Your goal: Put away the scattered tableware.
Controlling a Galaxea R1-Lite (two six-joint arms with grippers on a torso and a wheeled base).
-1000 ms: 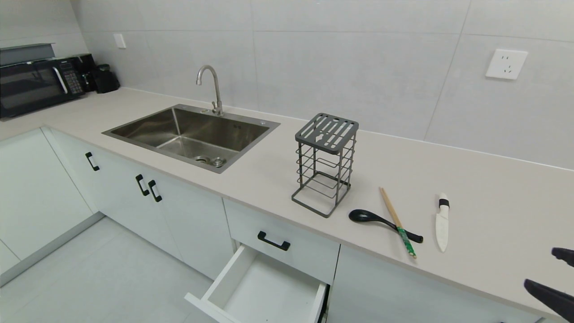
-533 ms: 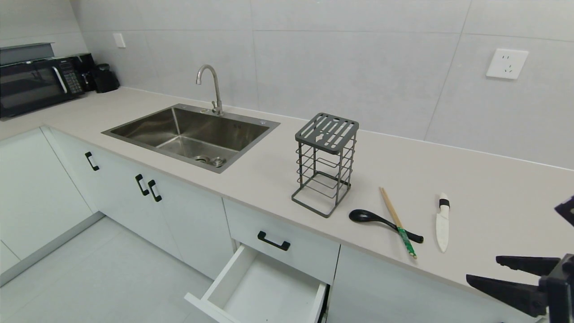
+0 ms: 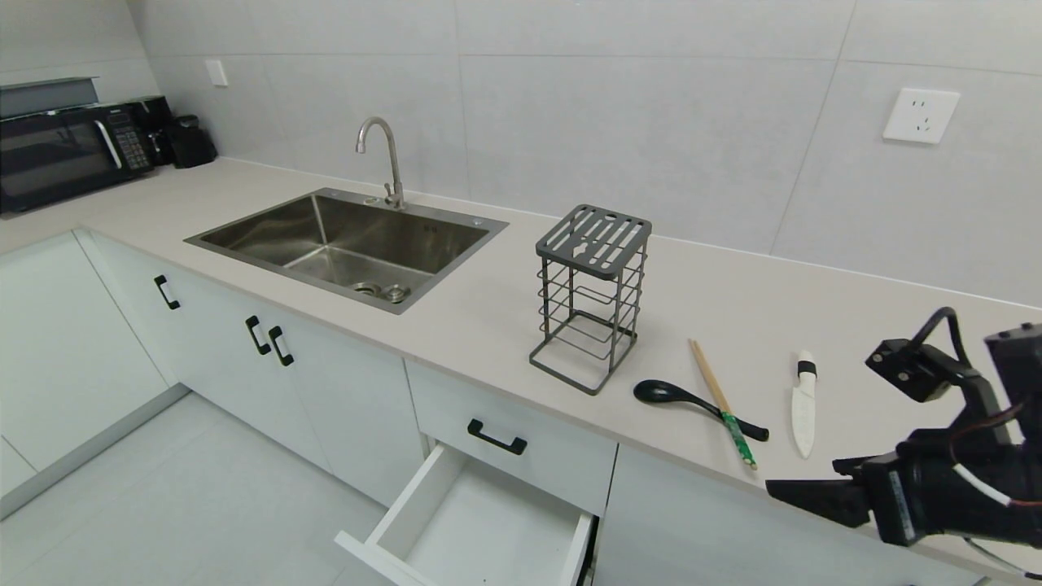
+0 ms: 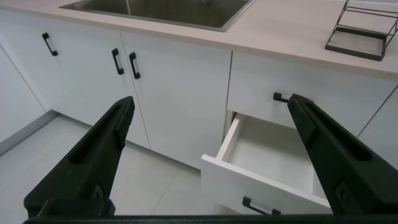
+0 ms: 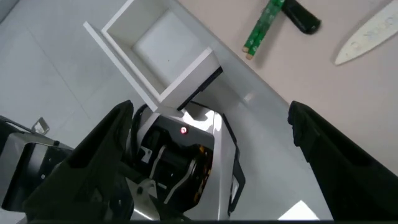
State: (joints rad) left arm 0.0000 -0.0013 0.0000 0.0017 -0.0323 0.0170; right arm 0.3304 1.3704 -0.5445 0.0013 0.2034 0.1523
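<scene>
On the beige countertop (image 3: 480,321) right of a grey wire rack (image 3: 592,293) lie a black spoon (image 3: 680,397), wooden chopsticks (image 3: 707,370) with green ends crossing its handle, and a white knife (image 3: 803,407). My right gripper (image 3: 802,482) hovers open at the counter's front edge, just below and right of the knife, with nothing between its fingers. In the right wrist view the chopsticks' green end (image 5: 264,25), the spoon handle tip (image 5: 301,17) and the knife blade (image 5: 367,38) lie beyond my open gripper (image 5: 211,112). My left gripper (image 4: 211,102) is open and low, facing the cabinets.
A white drawer (image 3: 480,529) stands pulled out below the rack, also seen as the drawer (image 4: 267,162) and the drawer (image 5: 158,56). A steel sink (image 3: 350,244) with a tap sits at the left, a microwave (image 3: 57,150) at the far left. Tiled wall behind.
My right gripper has come in from the right edge of the head view, moving left along the counter's front edge toward the chopsticks and spoon handle. The tableware has not moved.
</scene>
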